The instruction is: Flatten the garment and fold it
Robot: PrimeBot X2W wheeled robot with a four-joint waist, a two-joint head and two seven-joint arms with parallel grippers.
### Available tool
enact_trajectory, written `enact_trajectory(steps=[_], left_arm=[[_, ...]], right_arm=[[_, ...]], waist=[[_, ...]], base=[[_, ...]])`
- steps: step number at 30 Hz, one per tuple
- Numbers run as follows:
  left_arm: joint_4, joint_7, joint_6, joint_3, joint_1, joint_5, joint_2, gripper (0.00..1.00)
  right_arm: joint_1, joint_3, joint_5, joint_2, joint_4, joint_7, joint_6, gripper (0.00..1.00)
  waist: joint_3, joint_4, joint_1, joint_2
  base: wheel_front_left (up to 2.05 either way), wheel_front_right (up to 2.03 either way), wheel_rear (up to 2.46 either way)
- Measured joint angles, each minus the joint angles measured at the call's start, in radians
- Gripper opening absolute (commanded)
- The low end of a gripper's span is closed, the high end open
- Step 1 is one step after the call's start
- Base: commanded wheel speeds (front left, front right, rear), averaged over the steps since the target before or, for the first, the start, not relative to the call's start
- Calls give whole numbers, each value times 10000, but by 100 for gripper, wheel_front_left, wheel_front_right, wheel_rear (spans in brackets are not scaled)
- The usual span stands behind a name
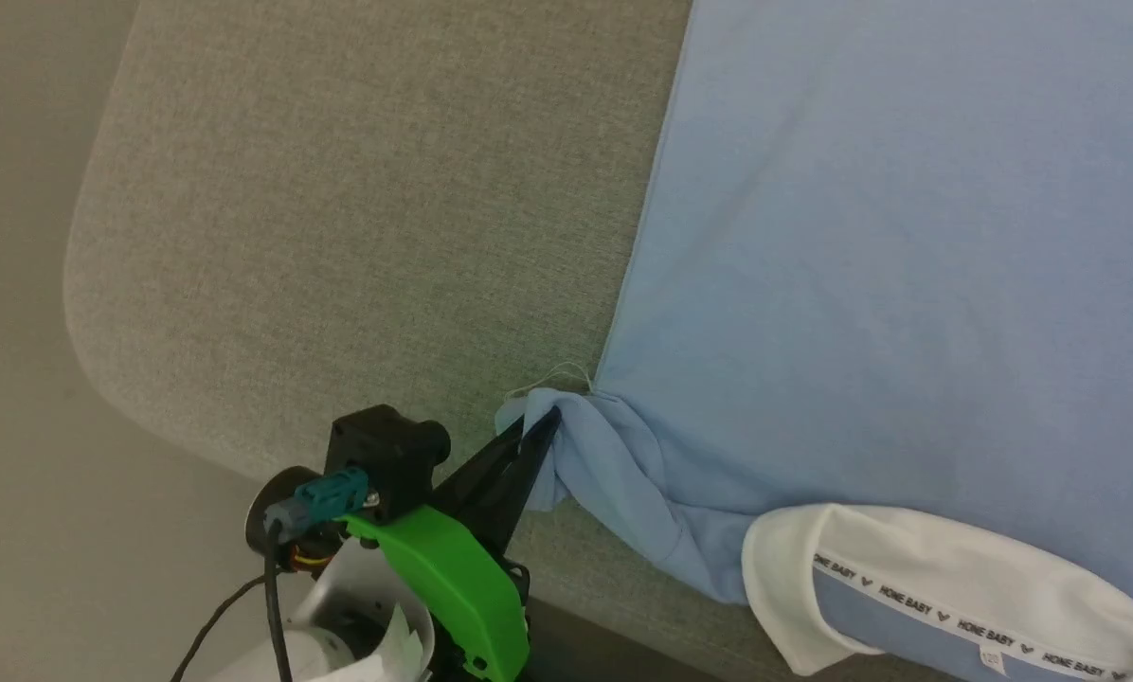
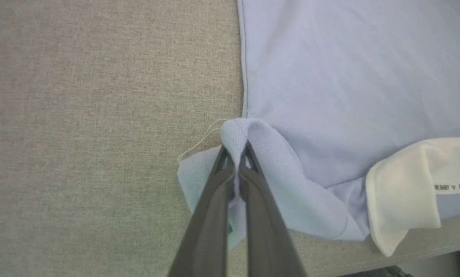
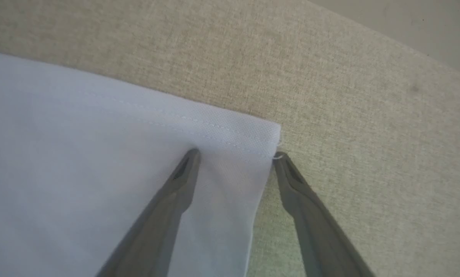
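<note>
Left wrist view: left pincer (image 2: 235, 149) grips the garment (image 2: 349, 77); right wrist view: right pincer (image 3: 236, 153) spread at its corner.

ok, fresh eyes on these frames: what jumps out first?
The light blue garment lies spread flat on the grey padded surface, covering the right side of the head view, with its white collar at lower right. At lower centre, the left tool is shut on a bunched fold at the garment's edge. In the right wrist view, the right tool stands open, straddling a hem corner.
</note>
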Motion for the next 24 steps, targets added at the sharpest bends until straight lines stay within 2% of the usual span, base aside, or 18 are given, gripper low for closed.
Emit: enact_trajectory(steps=[6, 7, 8, 9, 18, 24], left_arm=[[81, -61, -10, -12, -1, 0, -46, 0], [92, -84, -12, -12, -1, 0, -48, 0], [102, -86, -10, -10, -1, 0, -48, 0], [113, -86, -10, -6, -1, 0, -48, 0], [267, -38, 2, -2, -5, 0, -36, 0], [508, 136, 15, 0, -50, -6, -25, 0]], right_arm=[[-122, -182, -107, -159, -155, 222, 0, 100], [-122, -194, -98, -169, -194, 280, 0, 93], [-119, -196, -86, -180, -244, 345, 0, 29], [-101, -188, -69, -178, -303, 370, 0, 0], [425, -4, 96, -15, -556, 201, 0, 0], [1285, 232, 389, -4, -414, -134, 0, 0]], waist=[[366, 266, -1, 0], [389, 282, -1, 0], [407, 287, -2, 0], [410, 276, -2, 0], [112, 47, -1, 0], [-458, -217, -1, 0]], base=[[0, 0, 0], [0, 0, 0], [0, 0, 0], [0, 0, 0], [0, 0, 0], [0, 0, 0]])
